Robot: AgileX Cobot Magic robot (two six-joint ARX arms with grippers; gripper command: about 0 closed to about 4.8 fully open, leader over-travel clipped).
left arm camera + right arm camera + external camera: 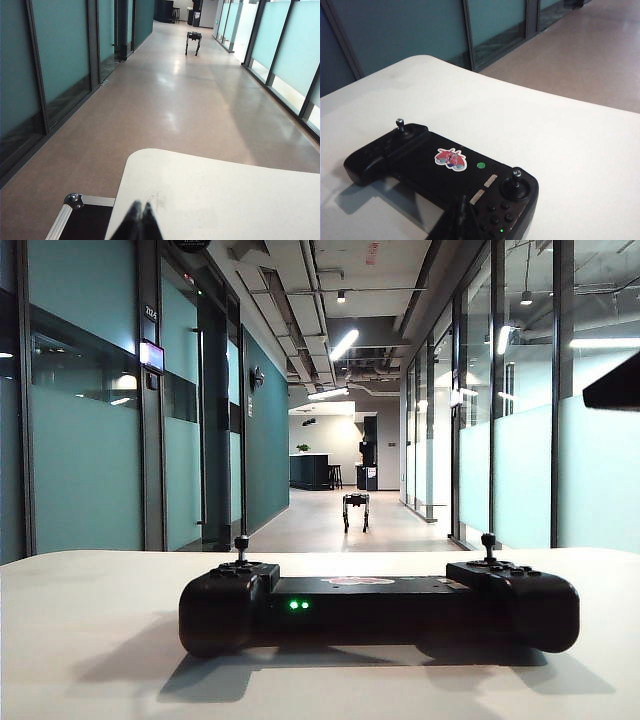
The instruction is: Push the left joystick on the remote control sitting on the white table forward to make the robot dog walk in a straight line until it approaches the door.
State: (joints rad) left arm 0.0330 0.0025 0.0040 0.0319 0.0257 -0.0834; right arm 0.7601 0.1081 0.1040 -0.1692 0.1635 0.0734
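Hidden or cut off: the right arm is showing in the exterior view only as a dark sliver at the upper right edge; both grippers are running off the edge of their wrist views, so only the fingertips are visible.
Hard to make out: the robot dog [356, 510] is standing far down the corridor, small and dim, and its legs are barely resolving.
Left gripper [139, 206]: its fingers are pressing together with nothing between them, hovering over the near edge of the white table [225, 200], beside a black case with metal corners [75, 217].
Right gripper [462, 206]: its fingers are meeting at a point, holding nothing, poised well above the table.
Remote control: it is lying flat on the white table, green lights glowing.
Left joystick [400, 123]: it is standing upright on the lobe far from the right gripper, untouched.
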